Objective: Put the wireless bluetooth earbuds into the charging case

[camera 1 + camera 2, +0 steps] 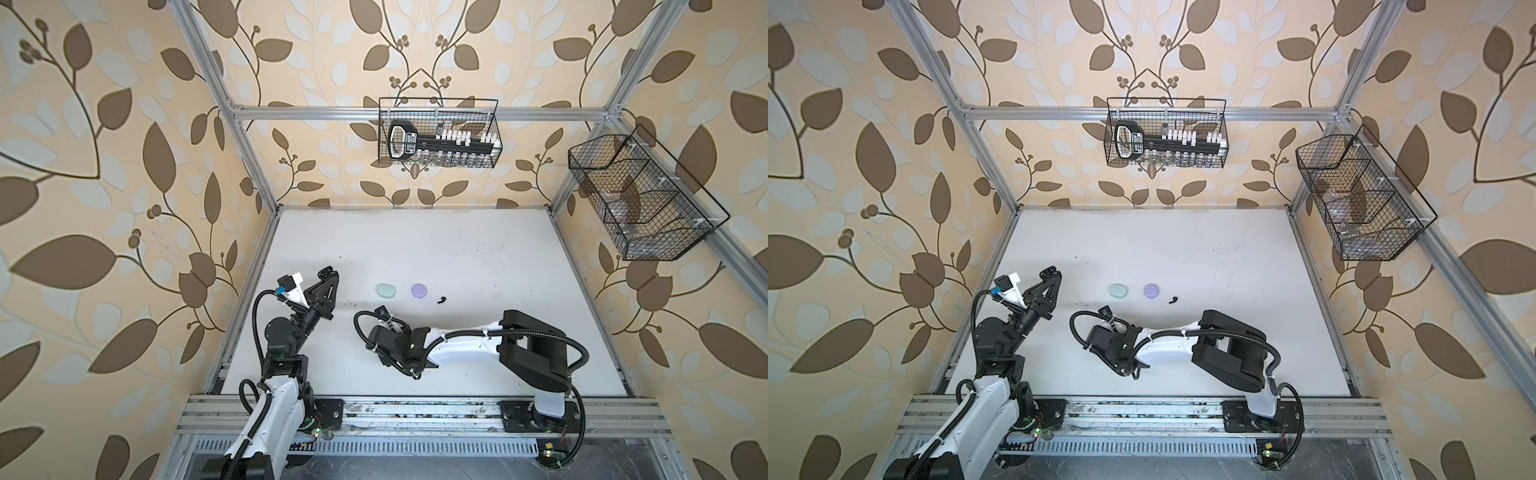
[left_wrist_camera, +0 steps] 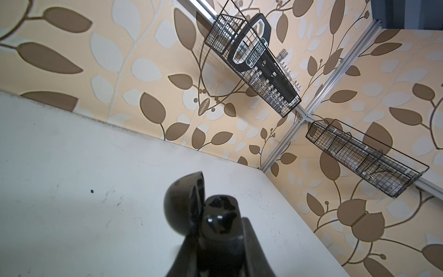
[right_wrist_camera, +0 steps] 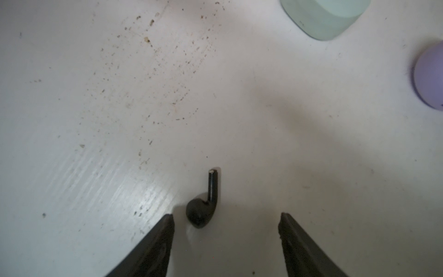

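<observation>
With our left gripper [image 1: 327, 275] clamped on the open black charging case [image 2: 182, 208], the right gripper [image 3: 226, 214] stands with jaws apart over the black earbud [image 3: 200, 212] in the near half of the table [image 3: 311, 144], off-centre, so closing may flick it away.

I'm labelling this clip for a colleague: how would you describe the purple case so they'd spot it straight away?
Near the middle of the white table, two small closed cases lie side by side. The purple case is the round one, between the pale mint case and a tiny black earbud.

Tool-filled wire basket [image 1: 492, 120], compartmented wire basket [image 1: 648, 216], leaf wallpaper [image 1: 124, 166], white table [image 1: 415, 249].
</observation>
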Tool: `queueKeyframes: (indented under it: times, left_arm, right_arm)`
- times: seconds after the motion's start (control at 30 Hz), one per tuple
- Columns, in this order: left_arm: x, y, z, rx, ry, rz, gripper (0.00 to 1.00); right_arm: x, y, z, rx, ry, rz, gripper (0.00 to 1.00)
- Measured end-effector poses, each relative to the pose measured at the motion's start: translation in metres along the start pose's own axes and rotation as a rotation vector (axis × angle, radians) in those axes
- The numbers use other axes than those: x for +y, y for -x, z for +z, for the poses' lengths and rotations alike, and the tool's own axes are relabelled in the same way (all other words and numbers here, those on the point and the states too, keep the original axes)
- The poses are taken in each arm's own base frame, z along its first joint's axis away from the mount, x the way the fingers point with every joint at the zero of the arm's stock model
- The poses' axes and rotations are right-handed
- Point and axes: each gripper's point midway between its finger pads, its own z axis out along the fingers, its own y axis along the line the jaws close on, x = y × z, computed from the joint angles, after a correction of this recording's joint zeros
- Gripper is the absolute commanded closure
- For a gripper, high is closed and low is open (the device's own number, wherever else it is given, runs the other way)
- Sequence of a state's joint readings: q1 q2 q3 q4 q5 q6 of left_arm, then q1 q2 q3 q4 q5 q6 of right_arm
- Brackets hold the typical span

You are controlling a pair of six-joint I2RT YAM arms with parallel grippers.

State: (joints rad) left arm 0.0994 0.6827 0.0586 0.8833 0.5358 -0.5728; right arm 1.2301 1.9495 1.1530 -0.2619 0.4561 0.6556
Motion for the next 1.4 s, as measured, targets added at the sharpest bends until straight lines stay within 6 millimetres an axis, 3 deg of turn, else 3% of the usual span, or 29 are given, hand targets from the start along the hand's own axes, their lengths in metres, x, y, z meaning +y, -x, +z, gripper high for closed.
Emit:
queueKeyframes:
  times: [0.27, 0.5, 0.9, 1.07, 1.2, 1.4]
  left_arm:
    - [0.000, 0.000, 0.000, 0.001, 0.000, 0.000, 1.00]
    - [0.000, 0.000, 0.000, 0.001, 0.000, 0.000, 1.00]
    - [0.001, -0.003, 0.001, 0.011, -0.004, -0.004, 1.00]
    - [-0.004, -0.017, 0.006, 0.057, -0.051, -0.013, 1.00]
    - [-0.012, -0.034, 0.012, 0.121, -0.107, -0.025, 1.00]
    - [-0.014, -0.043, 0.017, 0.133, -0.133, 0.014, 1.00]
  right_arm:
    - [-0.012, 0.000, 0.003, -0.019, -0.021, 0.055, 0.41]
    - [-0.045, -0.005, 0.002, -0.032, -0.071, 0.111, 0.43]
    - [-0.065, 0.009, 0.013, -0.046, -0.093, 0.144, 0.48]
    - [-0.067, 0.015, 0.016, -0.029, -0.077, 0.148, 0.48]
    - [-0.071, 0.012, 0.006, 0.016, -0.052, 0.164, 0.40]
    - [-0.061, 0.037, -0.029, -0.015, 0.059, 0.269, 0.38]
